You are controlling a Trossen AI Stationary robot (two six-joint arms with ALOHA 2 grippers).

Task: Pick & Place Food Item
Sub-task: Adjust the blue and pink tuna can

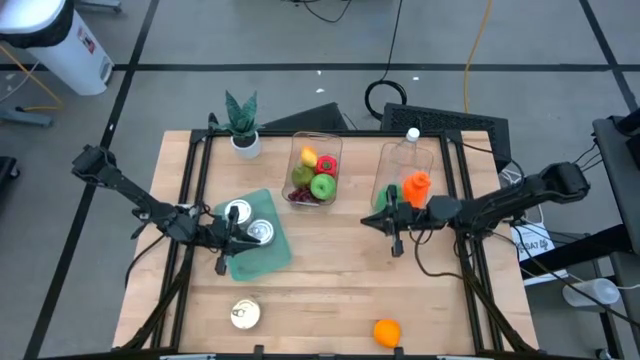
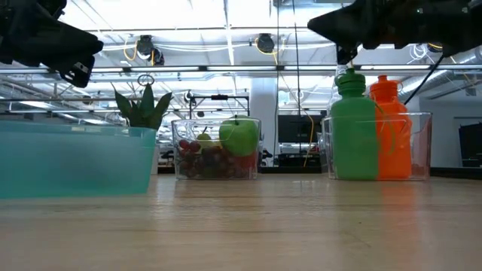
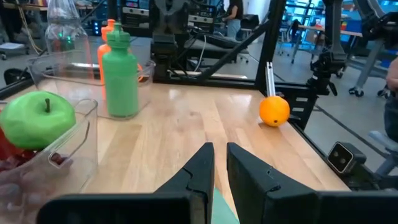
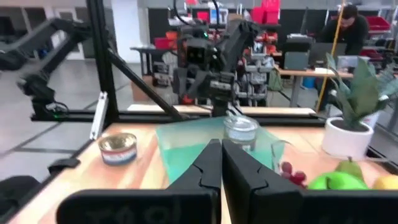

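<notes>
An orange (image 1: 387,332) (image 3: 274,111) lies on the table near its near edge, right of centre. A clear tub (image 1: 316,170) holds a green apple (image 3: 37,118), a red fruit, a yellow fruit and grapes. A teal bin (image 1: 255,240) (image 2: 71,158) holds two tins (image 1: 262,232). My left gripper (image 1: 243,236) (image 3: 219,163) hangs shut above the teal bin, with only a narrow slit between its fingers. My right gripper (image 1: 378,221) (image 4: 221,152) is shut and hovers by the near left corner of the bottle tub (image 1: 405,180), above the green bottle (image 2: 356,128).
A loose tin (image 1: 245,314) (image 4: 118,149) stands near the table's near edge, left of centre. A potted plant (image 1: 242,122) sits at the far left. Green and orange bottles (image 2: 388,128) stand in the clear tub at the right. Bare wood lies between the bins and the near edge.
</notes>
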